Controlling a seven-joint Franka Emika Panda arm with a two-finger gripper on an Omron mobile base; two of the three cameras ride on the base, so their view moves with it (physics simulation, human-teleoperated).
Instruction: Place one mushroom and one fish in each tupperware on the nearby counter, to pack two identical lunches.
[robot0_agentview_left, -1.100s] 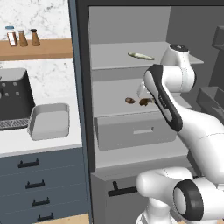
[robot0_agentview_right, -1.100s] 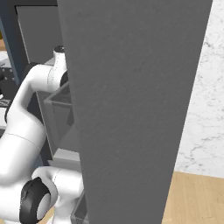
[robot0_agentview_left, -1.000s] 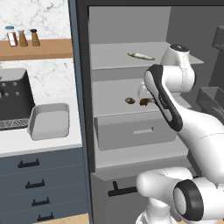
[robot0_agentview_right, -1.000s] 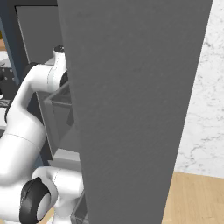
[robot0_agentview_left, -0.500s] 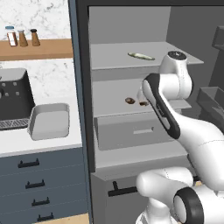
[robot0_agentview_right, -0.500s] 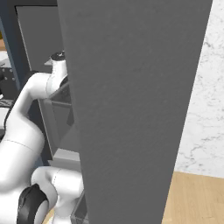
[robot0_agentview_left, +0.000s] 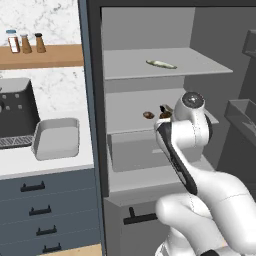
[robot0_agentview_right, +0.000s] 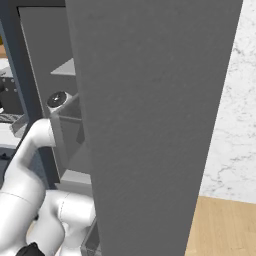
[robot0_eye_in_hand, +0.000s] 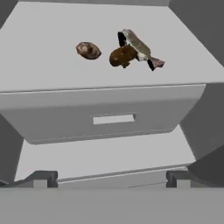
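Left to right: spice jars (robot0_agentview_left: 25, 42) on shelf, tupperware (robot0_agentview_left: 56, 139) on counter (robot0_agentview_left: 30, 165), fridge – two mushrooms (robot0_eye_in_hand: 88, 50) beside fish (robot0_eye_in_hand: 139, 47) on its middle shelf, second fish (robot0_agentview_left: 161, 64) above; gripper (robot0_eye_in_hand: 112, 178) spread wide, empty, drawer (robot0_eye_in_hand: 107, 114) between it and them

Inside the open fridge, the middle shelf (robot0_eye_in_hand: 52, 70) holds 2 brown mushrooms (robot0_eye_in_hand: 89, 50), close together, and a fish (robot0_eye_in_hand: 139, 47) touching the right one. The upper shelf (robot0_agentview_left: 130, 67) carries another fish (robot0_agentview_left: 161, 64). A grey tupperware (robot0_agentview_left: 56, 138) sits on the counter (robot0_agentview_left: 30, 162).
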